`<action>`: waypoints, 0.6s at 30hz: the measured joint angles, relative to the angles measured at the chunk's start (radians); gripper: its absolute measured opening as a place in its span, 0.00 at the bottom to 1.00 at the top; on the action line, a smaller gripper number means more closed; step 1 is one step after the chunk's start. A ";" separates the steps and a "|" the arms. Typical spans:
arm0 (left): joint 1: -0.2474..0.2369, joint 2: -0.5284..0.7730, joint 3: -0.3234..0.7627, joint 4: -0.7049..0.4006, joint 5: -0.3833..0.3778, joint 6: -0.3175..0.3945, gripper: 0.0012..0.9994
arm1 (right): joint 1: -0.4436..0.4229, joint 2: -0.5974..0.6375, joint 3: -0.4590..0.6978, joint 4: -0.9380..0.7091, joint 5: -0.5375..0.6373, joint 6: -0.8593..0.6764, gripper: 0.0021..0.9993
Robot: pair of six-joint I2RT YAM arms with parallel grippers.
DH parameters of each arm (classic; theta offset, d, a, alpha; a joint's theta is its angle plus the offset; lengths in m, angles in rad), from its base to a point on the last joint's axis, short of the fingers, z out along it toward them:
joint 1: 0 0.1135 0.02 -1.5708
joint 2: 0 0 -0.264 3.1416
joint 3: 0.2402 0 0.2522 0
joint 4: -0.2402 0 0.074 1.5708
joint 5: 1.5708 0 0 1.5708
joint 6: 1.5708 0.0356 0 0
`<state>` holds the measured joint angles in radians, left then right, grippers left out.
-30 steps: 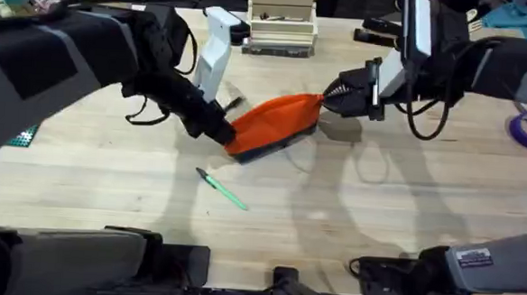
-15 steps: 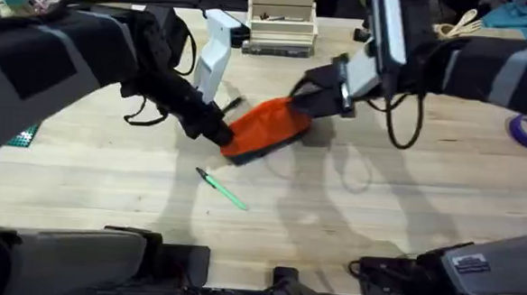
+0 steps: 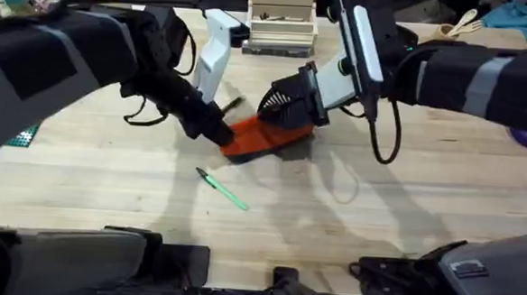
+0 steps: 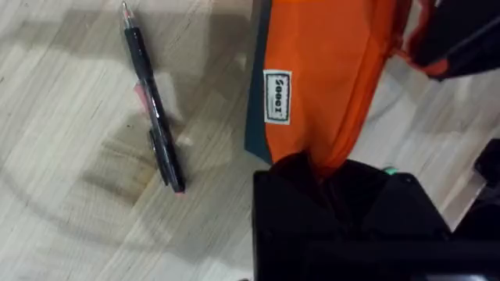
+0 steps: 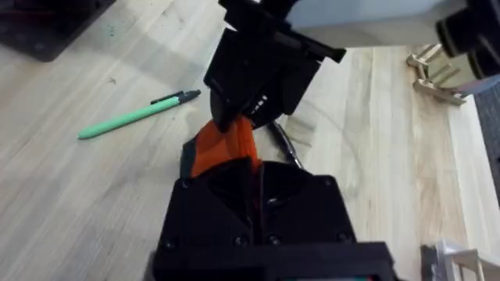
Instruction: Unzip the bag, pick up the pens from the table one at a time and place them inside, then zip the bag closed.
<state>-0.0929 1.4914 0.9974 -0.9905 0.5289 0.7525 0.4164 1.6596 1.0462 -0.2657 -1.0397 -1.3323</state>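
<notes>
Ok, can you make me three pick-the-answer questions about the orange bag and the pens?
1. Where is the green pen?
A. inside the bag
B. on the table, nearer the arms' bases than the bag
C. in the right hand

2. How many pens lie on the table?
A. one
B. two
C. four

3. What is the left hand doing?
A. pinching one end of the bag
B. holding the black pen
C. hanging open, far from the bag

Answers:
1. B: the overhead view shows it lying alone on the wood, on the near side of the bag.
2. B: the green pen, plus the black pen beside the bag in the left wrist view.
3. A: orange fabric is squeezed between its fingers in the left wrist view.
</notes>
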 joint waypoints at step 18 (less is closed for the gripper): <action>0.000 0.000 0.000 -0.001 0.002 0.000 0.04 | 0.103 0.003 0.000 0.061 0.004 0.000 0.03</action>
<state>-0.0929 1.4912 0.9974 -0.9913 0.5312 0.7525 0.5191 1.6627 1.0462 -0.2045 -1.0355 -1.3325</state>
